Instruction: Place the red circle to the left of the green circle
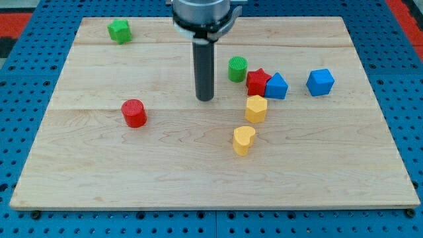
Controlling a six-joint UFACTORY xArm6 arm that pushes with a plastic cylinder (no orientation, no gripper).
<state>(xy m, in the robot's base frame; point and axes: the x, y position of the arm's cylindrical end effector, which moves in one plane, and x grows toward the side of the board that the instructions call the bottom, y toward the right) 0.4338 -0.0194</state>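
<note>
Your tip [205, 99] has no fingers and holds nothing — it sits between the red circle [134, 113] at the view's left and the green circle [237, 69], nearer the green. Risks: you bump green, or a push overshoots into the red star [258, 80] cluster.

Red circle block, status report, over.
My tip between red circle block and green circle block, touching neither. Red sits far left of green. Path clear.
</note>
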